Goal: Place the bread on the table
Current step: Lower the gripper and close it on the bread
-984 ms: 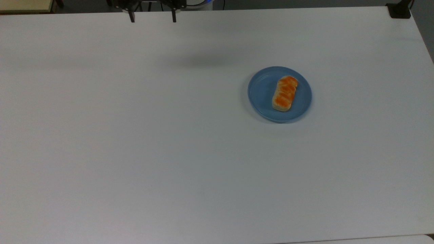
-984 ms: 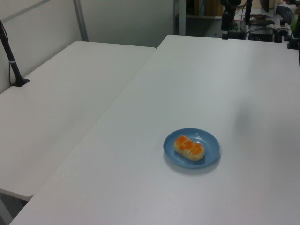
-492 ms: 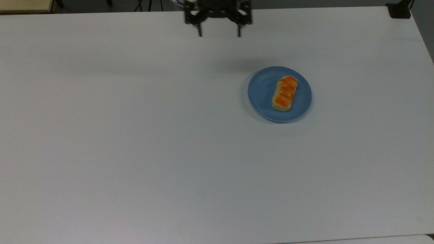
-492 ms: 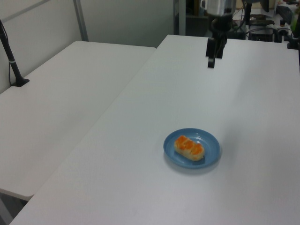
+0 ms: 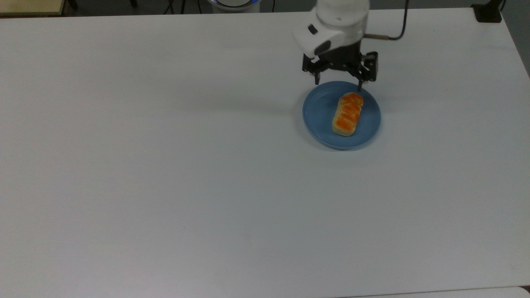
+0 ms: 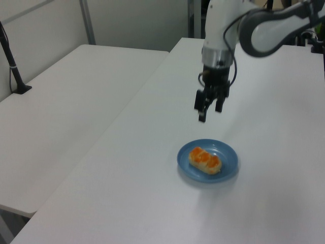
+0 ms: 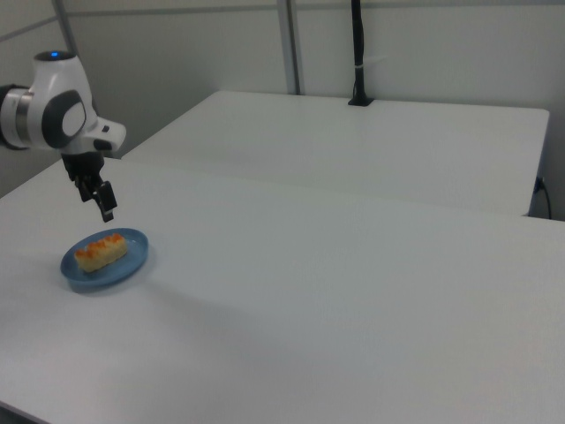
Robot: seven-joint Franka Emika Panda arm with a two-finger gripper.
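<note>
matt white table (image 5: 165, 165), glossy blue plate (image 5: 319, 111), glazed lumpy bread (image 5: 348, 114)

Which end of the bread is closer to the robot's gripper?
The orange-topped end at the top view's upper side of the bread. The gripper hangs open above that edge of the blue plate; the paler end points away.

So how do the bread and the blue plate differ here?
The bread is oblong, while the blue plate is round. The bread is pale beige with orange-brown glazed lumps on top; the plate is plain blue. The bread is the smaller and lies on the plate, which sits flat on the table. Both are untouched by the gripper.
</note>
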